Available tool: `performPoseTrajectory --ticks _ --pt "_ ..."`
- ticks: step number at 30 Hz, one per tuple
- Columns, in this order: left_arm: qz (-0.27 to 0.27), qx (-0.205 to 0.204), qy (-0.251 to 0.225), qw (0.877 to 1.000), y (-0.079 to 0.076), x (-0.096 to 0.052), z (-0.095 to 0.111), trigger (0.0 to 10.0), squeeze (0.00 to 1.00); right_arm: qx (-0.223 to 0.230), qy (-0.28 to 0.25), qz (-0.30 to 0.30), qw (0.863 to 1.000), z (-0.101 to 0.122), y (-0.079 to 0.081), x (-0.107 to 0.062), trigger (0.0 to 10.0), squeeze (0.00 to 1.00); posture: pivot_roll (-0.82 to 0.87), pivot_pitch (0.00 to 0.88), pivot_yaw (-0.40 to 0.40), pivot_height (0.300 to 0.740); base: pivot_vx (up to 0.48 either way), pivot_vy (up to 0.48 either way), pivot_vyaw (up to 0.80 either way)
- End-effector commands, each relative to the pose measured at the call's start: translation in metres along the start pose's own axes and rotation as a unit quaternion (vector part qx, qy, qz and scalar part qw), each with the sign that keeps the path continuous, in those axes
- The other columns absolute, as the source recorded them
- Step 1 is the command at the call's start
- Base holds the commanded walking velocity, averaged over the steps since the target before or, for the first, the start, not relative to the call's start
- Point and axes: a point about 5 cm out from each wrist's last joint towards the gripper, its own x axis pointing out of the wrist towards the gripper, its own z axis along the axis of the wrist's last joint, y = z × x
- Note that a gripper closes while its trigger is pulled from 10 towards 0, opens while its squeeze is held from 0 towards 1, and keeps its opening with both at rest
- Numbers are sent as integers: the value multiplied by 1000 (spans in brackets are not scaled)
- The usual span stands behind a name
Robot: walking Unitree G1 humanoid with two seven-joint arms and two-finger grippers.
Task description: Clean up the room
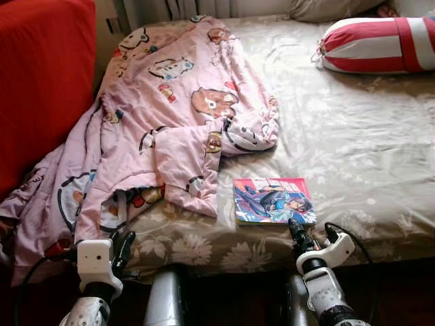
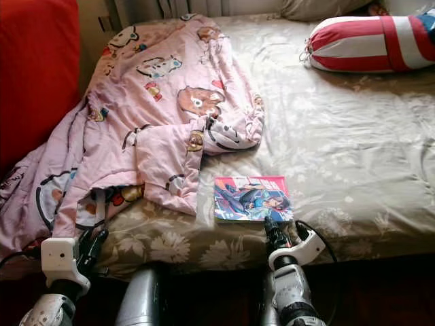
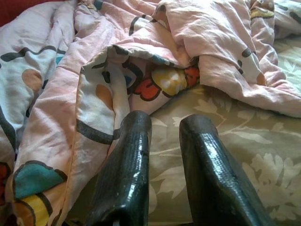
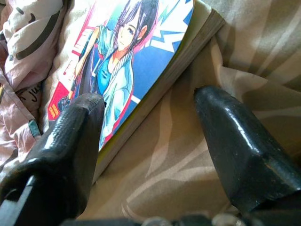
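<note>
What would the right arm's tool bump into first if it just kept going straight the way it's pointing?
Most likely the comic book lying on the bed sheet. The right tool is open at the book's near corner, one finger over its cover. Depth is unclear.

A bed (image 1: 380,163) fills most of the scene, covered by a beige sheet with a pale floral print. At its far right lies a red-and-white striped bolster pillow (image 1: 380,44), tied off at one end. A red upholstered surface (image 1: 41,75), possibly a sofa or headboard, stands along the left edge.
</note>
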Motion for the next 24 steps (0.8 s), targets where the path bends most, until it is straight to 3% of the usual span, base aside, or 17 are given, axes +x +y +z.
performPoseTrajectory --ticks 1,15,24 --pt "1 9 7 1000 3 -3 0 10000 0 10 4 -2 1000 -3 1 0 10000 0 232 146 62 552 0 0 0" --pt "-3 11 10 1000 3 -5 2 10000 0 10 8 8 1000 -1 9 6 10000 0 248 150 66 552 0 0 0" --pt "-3 13 15 1000 4 -10 3 10000 0 14 3 -2 1000 2 7 6 10000 0 257 162 70 552 0 0 0"
